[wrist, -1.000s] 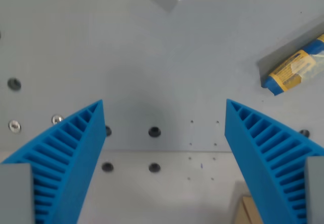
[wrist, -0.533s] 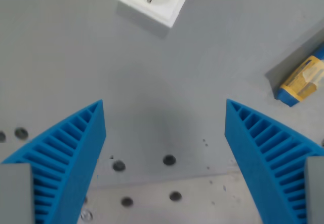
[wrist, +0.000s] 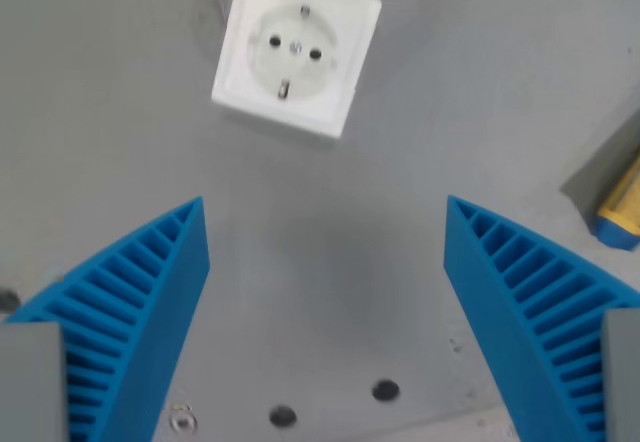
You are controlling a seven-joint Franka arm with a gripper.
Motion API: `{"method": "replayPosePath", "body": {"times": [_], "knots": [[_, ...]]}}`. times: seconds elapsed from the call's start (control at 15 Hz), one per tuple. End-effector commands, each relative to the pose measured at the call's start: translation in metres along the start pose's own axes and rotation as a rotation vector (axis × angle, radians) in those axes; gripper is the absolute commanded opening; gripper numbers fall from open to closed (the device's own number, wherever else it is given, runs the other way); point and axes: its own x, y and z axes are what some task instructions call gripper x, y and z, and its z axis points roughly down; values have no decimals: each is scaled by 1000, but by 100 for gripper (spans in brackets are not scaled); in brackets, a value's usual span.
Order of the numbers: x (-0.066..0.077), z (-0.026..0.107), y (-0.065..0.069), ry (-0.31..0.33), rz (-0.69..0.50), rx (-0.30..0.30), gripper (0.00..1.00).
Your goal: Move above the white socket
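Gripper [wrist: 325, 262] jaws apart, empty | white socket [wrist: 296, 51] ahead, upper centre

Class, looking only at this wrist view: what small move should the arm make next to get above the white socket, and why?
Probably a short advance toward the top of the wrist view, slightly to its left. The white socket sits above and left of the open pincer, whose blue fingers frame only bare grey table.

Yellow-blue object [wrist: 620, 210] at right edge
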Motion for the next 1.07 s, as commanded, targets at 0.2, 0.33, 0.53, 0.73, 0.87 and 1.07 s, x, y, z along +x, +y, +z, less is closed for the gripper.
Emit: {"method": "replayPosePath", "body": {"times": [0.2,0.33,0.53,0.73,0.87,1.07], "knots": [[18,16,-4,23,279,-83,100],[22,23,-5,31,304,-84,100],[28,33,-7,36,324,-85,100],[34,41,-8,35,332,-89,100],[37,46,-9,32,336,-93,100],[41,52,-11,32,330,-96,100]]}}
